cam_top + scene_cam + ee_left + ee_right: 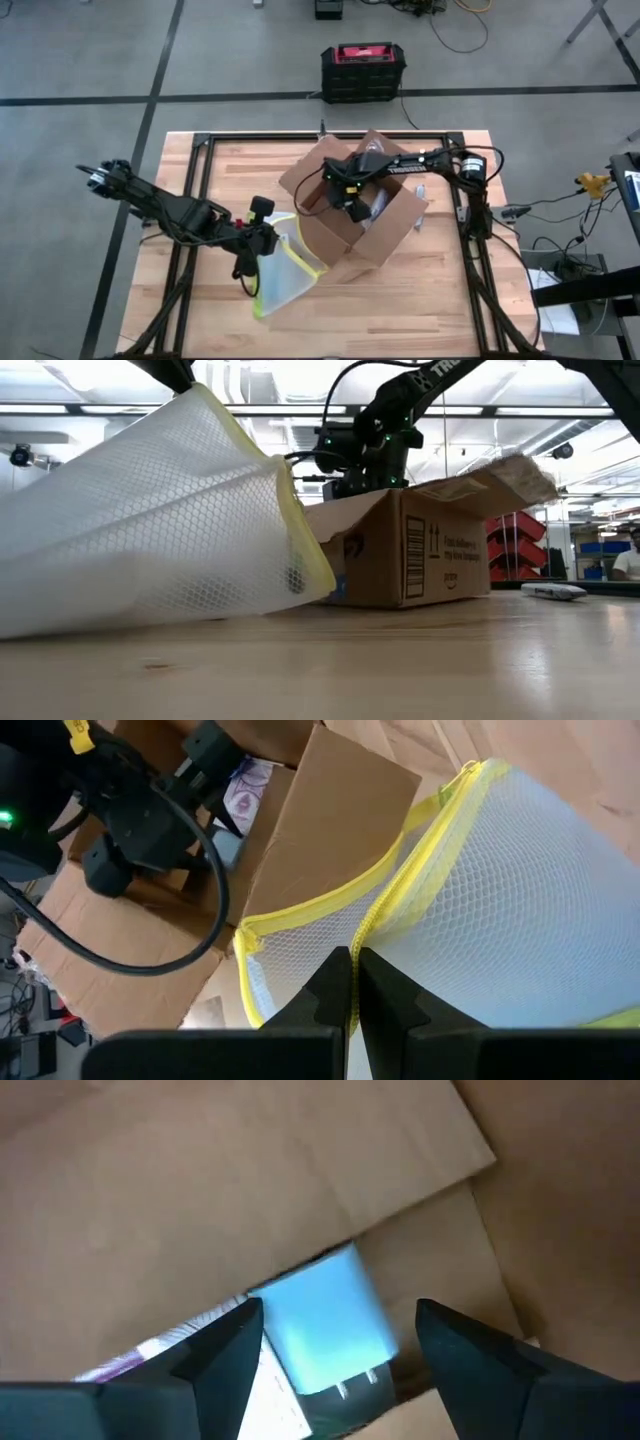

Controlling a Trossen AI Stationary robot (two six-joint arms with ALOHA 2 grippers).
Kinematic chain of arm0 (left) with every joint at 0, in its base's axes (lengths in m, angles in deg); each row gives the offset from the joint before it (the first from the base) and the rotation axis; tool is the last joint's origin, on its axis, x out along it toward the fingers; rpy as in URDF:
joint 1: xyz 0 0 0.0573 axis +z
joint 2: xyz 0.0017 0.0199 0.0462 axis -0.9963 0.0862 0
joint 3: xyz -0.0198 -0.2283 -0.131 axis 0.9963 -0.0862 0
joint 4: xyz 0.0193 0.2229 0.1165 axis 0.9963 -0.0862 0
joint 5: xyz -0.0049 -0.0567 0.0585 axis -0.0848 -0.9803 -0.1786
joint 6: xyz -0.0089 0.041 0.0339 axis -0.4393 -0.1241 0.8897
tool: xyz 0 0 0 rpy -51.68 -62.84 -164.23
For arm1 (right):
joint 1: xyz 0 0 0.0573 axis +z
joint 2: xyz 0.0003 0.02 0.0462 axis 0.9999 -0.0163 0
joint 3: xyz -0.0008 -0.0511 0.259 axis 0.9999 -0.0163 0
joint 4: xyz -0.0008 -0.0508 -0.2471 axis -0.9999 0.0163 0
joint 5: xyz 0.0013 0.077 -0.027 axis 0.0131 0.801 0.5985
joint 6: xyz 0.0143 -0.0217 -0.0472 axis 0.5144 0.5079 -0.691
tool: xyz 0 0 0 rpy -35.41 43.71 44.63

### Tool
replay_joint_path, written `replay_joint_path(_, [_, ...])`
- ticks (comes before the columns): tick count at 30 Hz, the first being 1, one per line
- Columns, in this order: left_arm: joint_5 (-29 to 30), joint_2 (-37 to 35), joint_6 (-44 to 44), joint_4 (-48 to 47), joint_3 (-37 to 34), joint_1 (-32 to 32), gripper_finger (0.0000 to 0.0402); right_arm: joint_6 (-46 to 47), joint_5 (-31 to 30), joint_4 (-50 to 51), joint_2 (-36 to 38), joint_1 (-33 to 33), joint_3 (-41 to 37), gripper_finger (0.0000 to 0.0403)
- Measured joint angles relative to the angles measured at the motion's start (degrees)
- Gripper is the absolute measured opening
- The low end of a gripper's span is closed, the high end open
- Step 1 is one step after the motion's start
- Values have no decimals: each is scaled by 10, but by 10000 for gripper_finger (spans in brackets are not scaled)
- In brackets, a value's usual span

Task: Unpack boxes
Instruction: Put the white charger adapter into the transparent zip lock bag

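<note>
The brown cardboard box [388,238] stands open on the table, flaps up, with labels and printed marks on its side [425,550]. My right gripper [352,203] is down inside it and open. In the right wrist view its fingers [340,1335] stand on either side of a light blue plug-like item [325,1320] lying on the box floor, with a gap on each side. My left gripper [262,238] is on the near left side of the box, shut on the clear yellow-edged mesh pouch [285,265], which fills the left of the low view [130,530]. My left gripper [355,978] pinches the pouch's yellow zipper edge [372,925] between its two shut fingers. That edge is raised, and the pouch slopes down from the hold. The pouch's lower part [120,615] rests on the table.
A black and red case [362,70] sits on the floor beyond the table's far edge. A flat white object [553,592] lies on the table to the right of the box. Bare wood shows along the near edge [400,320]. Purple and white packaging [245,780] lies in the box.
</note>
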Motion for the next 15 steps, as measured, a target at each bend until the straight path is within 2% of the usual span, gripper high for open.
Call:
replay_joint_path(10, [0, 0, -3, 2, 0, 0, 0, -23, -12, -17, -26, -4, 2, 211])
replay_joint_path(15, [0, 0, -3, 2, 0, 0, 0, -18, -51, -16, -26, -3, 1, 198])
